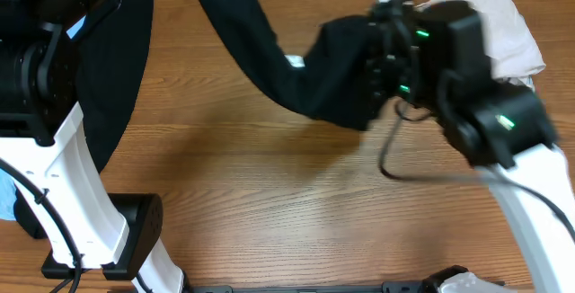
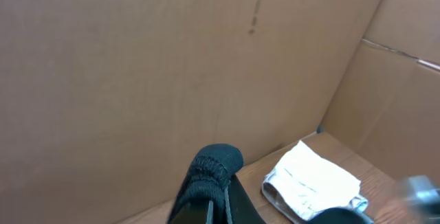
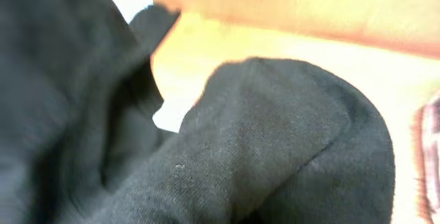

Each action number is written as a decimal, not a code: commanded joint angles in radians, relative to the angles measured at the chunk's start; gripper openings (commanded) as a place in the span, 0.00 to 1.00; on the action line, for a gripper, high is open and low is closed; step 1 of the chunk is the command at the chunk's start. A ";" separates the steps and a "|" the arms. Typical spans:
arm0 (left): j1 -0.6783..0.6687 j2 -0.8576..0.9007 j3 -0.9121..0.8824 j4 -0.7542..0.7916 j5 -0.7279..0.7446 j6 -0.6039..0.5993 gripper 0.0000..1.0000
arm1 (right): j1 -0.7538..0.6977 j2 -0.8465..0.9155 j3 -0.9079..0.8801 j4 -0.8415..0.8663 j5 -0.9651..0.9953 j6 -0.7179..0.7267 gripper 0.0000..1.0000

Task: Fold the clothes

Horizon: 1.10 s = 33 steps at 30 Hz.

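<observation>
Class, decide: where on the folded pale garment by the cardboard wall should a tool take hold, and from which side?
Probably its layered edge, coming low from the table's middle: the pale garment lies flat, layers showing that side, with the cardboard wall close behind.

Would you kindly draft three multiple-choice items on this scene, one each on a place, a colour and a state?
1. Where in the overhead view is the white folded garment? A. top right B. bottom left C. dead centre
2. What colour is the T-shirt? A. red B. black C. yellow
3. How is that T-shirt? A. folded flat B. held stretched between the grippers C. crumpled in a heap
Key: 1 A, it shows in that corner; 2 B, the cloth is plainly black; 3 B, the left gripper and the right gripper each pinch it.
</observation>
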 commanded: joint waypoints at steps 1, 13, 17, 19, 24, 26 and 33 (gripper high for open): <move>0.007 -0.090 0.009 -0.018 -0.051 0.040 0.04 | -0.005 -0.097 0.030 -0.021 0.016 0.023 0.04; 0.006 -0.233 0.008 -0.210 -0.192 0.106 0.04 | -0.005 -0.190 0.030 -0.169 0.020 0.046 0.04; 0.006 -0.186 0.003 -0.289 -0.274 0.105 0.04 | -0.005 -0.135 0.030 -0.185 0.020 0.050 0.04; 0.006 -0.148 -0.003 -0.313 -0.293 0.105 0.04 | -0.005 -0.100 0.030 -0.191 0.020 0.053 0.04; 0.005 0.004 -0.011 -0.351 -0.303 0.105 0.04 | -0.006 0.002 0.030 -0.195 0.060 0.068 0.04; 0.005 0.098 -0.011 -0.343 -0.292 0.105 0.04 | -0.013 0.042 0.030 -0.188 0.117 0.079 0.04; -0.016 0.330 -0.011 -0.219 -0.159 0.105 0.04 | -0.150 0.072 0.030 -0.160 0.130 0.079 0.04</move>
